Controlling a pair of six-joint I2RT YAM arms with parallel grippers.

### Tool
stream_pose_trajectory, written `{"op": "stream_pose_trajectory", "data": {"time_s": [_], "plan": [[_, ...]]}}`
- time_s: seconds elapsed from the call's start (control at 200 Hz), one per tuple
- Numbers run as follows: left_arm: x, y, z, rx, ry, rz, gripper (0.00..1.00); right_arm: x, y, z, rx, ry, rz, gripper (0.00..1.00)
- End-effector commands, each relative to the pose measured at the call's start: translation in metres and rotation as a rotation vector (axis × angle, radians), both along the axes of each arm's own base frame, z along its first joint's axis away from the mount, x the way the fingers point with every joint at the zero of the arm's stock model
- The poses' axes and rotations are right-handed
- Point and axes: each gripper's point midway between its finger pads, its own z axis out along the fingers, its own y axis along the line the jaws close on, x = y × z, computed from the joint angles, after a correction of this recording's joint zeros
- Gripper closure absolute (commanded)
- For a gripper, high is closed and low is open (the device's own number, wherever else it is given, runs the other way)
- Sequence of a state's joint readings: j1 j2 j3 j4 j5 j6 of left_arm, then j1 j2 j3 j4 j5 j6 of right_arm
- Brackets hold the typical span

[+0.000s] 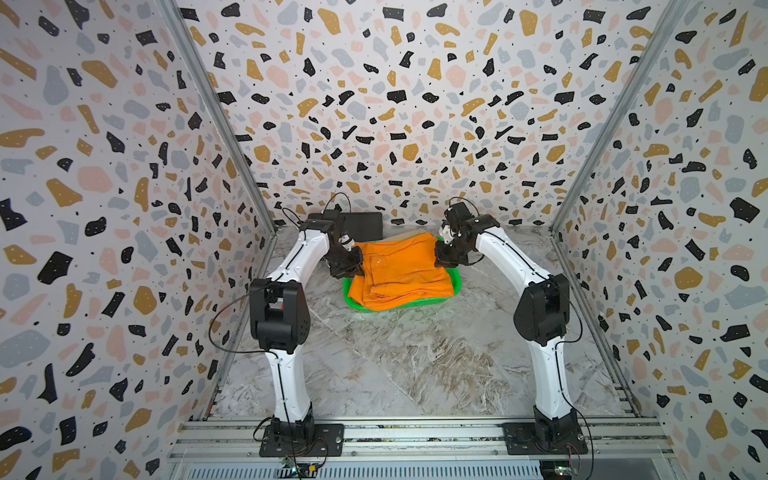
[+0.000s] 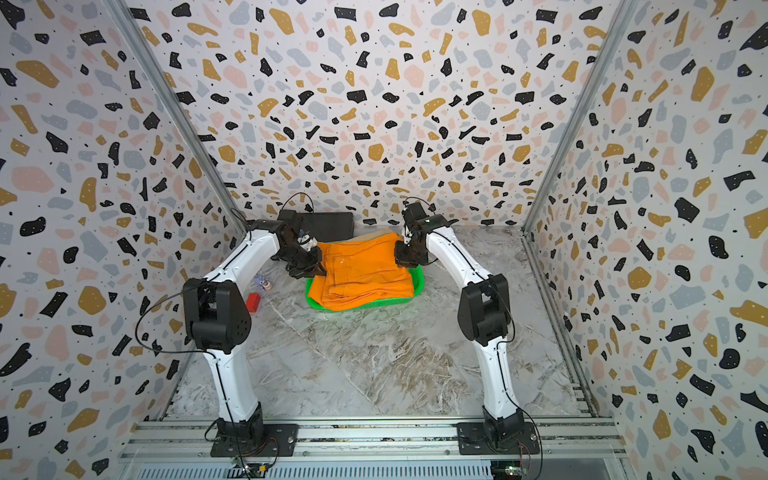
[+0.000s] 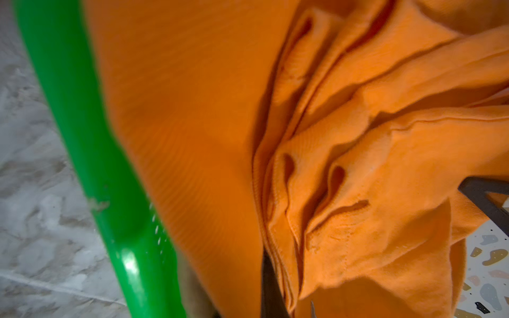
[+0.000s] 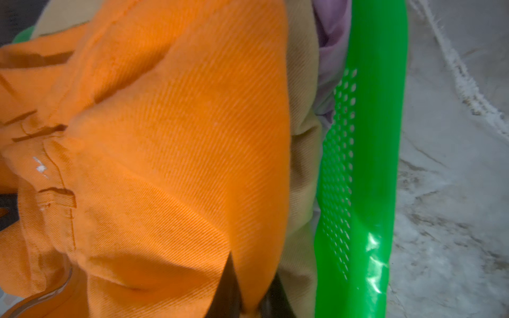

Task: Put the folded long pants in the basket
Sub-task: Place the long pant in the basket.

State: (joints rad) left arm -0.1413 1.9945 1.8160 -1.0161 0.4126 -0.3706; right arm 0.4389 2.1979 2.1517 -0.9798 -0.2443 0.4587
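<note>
The bright orange folded long pants (image 1: pixel 399 270) (image 2: pixel 365 270) are spread over the green basket (image 1: pixel 456 286) (image 2: pixel 418 282) and cover most of it. My left gripper (image 1: pixel 360 266) (image 2: pixel 320 266) is shut on their left edge, where bunched orange folds (image 3: pixel 358 192) sit beside the basket rim (image 3: pixel 82 110). My right gripper (image 1: pixel 436 259) (image 2: pixel 397 257) is shut on their right edge, with orange cloth (image 4: pixel 179 137) pinched between its dark fingers (image 4: pixel 230 289). Khaki pants (image 4: pixel 303 165) and lilac pants (image 4: pixel 333 41) lie under the orange pair, inside the basket's perforated wall (image 4: pixel 380 137).
A flat black box (image 1: pixel 361 226) (image 2: pixel 328 224) stands behind the basket by the back wall. A red block (image 2: pixel 252 302) and a small toy (image 2: pixel 264 282) lie on the marble floor near the left arm. Patterned walls enclose three sides.
</note>
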Motion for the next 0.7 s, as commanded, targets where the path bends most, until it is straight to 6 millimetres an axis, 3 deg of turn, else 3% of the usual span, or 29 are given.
{"op": "stream_pose_trajectory", "data": {"time_s": [0.0,0.105,0.35,0.516,0.551,0.626,0.696], "plan": [[0.017,0.001,0.052,-0.015,-0.196,0.032,1.00,0.013,-0.010,0.078,0.029,-0.213,-0.021,1.00],[0.020,0.003,0.050,-0.019,-0.192,0.037,1.00,0.019,-0.008,0.074,0.034,-0.206,-0.023,1.00],[0.026,0.009,0.005,0.001,-0.106,0.047,1.00,0.032,-0.009,0.023,-0.027,-0.135,-0.025,1.00],[0.021,0.010,-0.015,0.002,-0.057,0.047,1.00,0.021,-0.010,0.011,-0.020,-0.085,-0.033,1.00],[0.020,0.011,-0.017,0.007,-0.049,0.050,1.00,0.020,-0.010,0.009,-0.022,-0.083,-0.033,0.88],[0.019,0.008,-0.016,-0.010,-0.051,0.032,0.63,0.020,-0.012,0.005,-0.033,-0.078,-0.027,0.61],[0.018,0.013,-0.007,0.013,-0.076,0.044,0.39,0.020,-0.013,0.011,-0.033,-0.086,-0.028,0.48]]}}
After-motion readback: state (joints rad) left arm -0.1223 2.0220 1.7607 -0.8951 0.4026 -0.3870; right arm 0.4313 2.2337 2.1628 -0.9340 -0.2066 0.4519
